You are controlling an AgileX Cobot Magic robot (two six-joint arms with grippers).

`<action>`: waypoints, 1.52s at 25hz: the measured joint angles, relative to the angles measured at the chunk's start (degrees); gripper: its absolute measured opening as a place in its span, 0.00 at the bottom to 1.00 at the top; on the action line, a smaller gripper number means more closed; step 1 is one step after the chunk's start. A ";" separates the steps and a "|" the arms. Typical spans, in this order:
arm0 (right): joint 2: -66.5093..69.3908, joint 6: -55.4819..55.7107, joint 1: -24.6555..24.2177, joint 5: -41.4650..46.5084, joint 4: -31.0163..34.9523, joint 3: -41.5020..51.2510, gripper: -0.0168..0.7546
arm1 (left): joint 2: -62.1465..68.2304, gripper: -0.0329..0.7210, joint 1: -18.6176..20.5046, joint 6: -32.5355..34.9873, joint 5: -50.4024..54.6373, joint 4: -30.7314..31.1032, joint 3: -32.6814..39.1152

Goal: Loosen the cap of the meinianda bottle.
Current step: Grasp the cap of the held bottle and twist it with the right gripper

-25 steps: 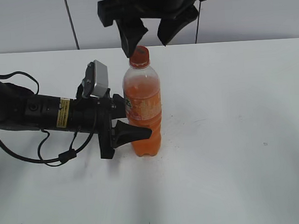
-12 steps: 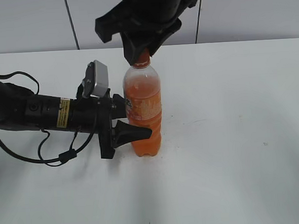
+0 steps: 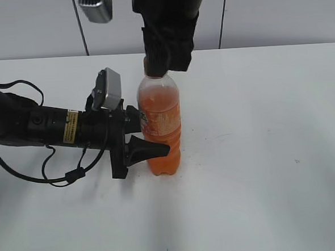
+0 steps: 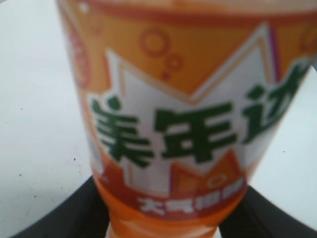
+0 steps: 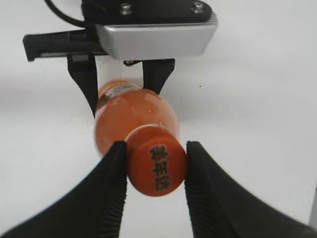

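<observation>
The meinianda bottle stands upright on the white table, full of orange drink; its orange-and-white label fills the left wrist view. My left gripper comes in from the left and is shut on the bottle's lower body, one black finger on each side. My right gripper hangs down from above over the bottle's top and hides the cap in the exterior view. In the right wrist view the orange cap sits between the two black fingers of my right gripper, which touch its ribbed side.
The white table spreads around the bottle. My left arm with its cables lies along the table's left side. A grey wall panel stands behind the table.
My right gripper has come down over the bottle top, turned, and closed its fingers on the cap. The left gripper and the bottle have stayed still.
</observation>
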 joint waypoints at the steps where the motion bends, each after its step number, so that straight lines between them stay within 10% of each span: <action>1: -0.05 -2.59 0.00 0.02 0.00 0.00 0.36 | 0.00 0.55 0.00 0.00 0.00 0.00 0.00; 9: -0.05 -3.60 0.00 0.46 -0.05 -0.45 0.38 | 0.00 0.55 0.00 0.00 -0.02 0.00 0.00; 16: -3.40 8.03 0.00 0.22 5.20 -1.64 0.74 | 0.00 0.55 0.00 0.02 -0.02 0.00 0.00; 26: -5.13 64.65 0.00 0.22 0.35 -1.94 0.74 | 0.00 0.55 0.00 0.02 -0.02 0.00 0.00; 38: 0.23 69.98 0.00 0.22 -0.56 -1.94 0.66 | 0.00 0.55 0.00 0.02 -0.02 0.00 0.00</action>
